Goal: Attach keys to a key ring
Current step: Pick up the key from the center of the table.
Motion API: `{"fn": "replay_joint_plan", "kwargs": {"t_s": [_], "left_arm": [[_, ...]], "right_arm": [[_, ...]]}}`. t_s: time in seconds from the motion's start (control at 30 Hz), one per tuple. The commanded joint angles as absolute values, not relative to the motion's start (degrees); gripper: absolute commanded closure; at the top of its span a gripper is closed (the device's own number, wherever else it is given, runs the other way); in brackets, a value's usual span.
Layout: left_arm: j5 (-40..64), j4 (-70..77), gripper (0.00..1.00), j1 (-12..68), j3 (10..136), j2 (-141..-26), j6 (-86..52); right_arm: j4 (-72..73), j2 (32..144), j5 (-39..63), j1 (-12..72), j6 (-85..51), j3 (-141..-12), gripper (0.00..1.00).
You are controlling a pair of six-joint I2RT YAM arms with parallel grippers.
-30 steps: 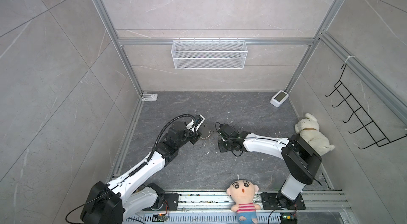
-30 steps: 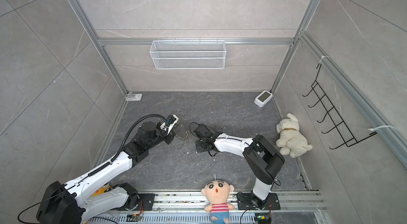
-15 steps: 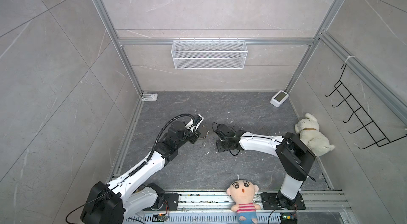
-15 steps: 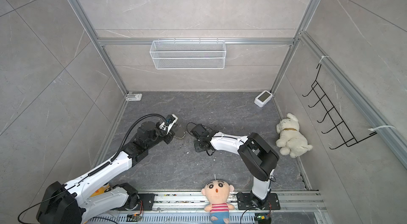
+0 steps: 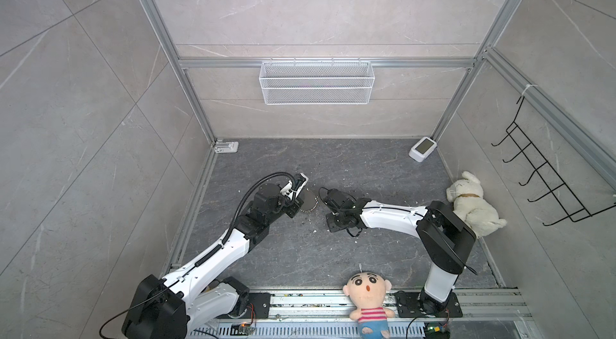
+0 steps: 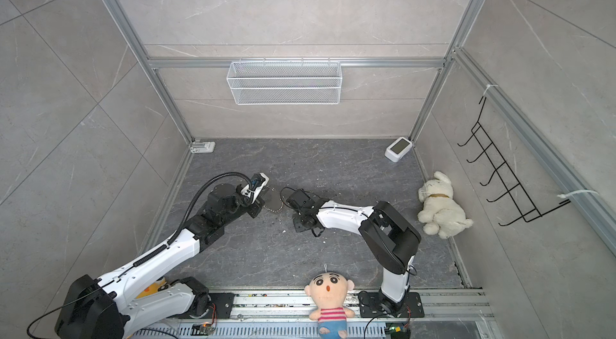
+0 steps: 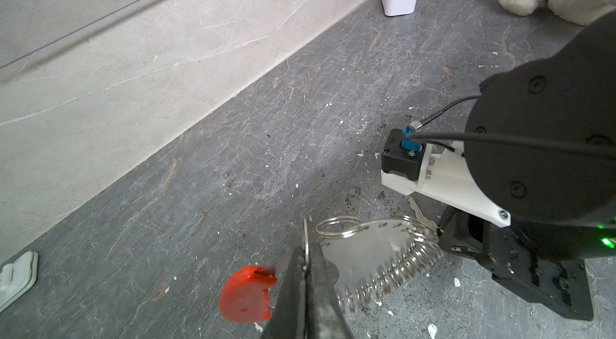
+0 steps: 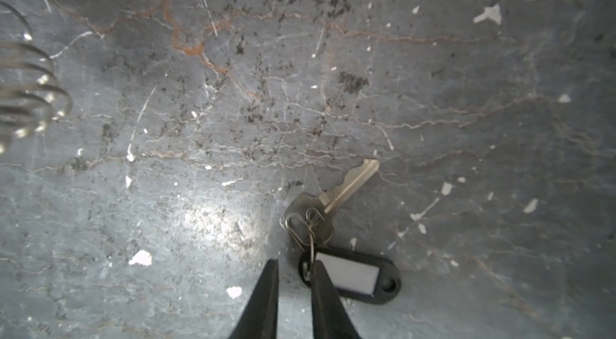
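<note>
The key ring is a grey plate fringed with several silver rings, with a red piece at one end; in both top views it sits mid-floor. My left gripper is shut on one thin silver ring of it. The keys, a black tag with a pale centre joined to a silver key, lie flat on the floor. My right gripper hangs just over them, narrowly open, with part of the tag's ring end between the fingers. One finger overlaps the tag's ring end.
A white plush rabbit lies at the right wall and a doll at the front rail. A white box device stands in the back right corner, a small white clip in the back left. A wire basket hangs on the back wall.
My right arm has slid left, closer to the key ring, and its jaws have narrowed slightly. The left arm has stayed put with its grip unchanged.
</note>
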State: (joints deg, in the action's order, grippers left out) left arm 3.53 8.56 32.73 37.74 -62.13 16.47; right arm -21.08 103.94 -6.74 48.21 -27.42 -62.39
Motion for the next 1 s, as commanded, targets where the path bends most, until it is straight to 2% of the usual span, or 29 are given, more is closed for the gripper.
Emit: {"fn": "replay_joint_plan", "kwargs": {"t_s": [0.0,0.47,0.67,0.8,0.97], "left_arm": [[4.4,11.6,1.0,32.3,37.7,-60.9,16.3],[4.6,11.7,1.0,32.2,37.3,-60.6,16.5],[4.7,12.0,1.0,32.3,37.0,-60.8,16.4],[4.8,12.1,1.0,32.2,37.1,-61.1,16.4],[5.0,12.1,1.0,32.3,37.0,-61.3,16.4]], "right_arm": [[-22.8,105.5,-8.4,48.6,-26.9,-63.8,0.78],[-23.6,107.0,-9.2,48.5,-26.4,-65.0,0.79],[-23.6,107.3,-9.0,48.6,-26.3,-65.2,0.9],[-23.8,107.3,-9.0,48.6,-26.3,-65.3,0.92],[-24.0,107.2,-9.6,48.6,-25.8,-65.4,0.99]]}}
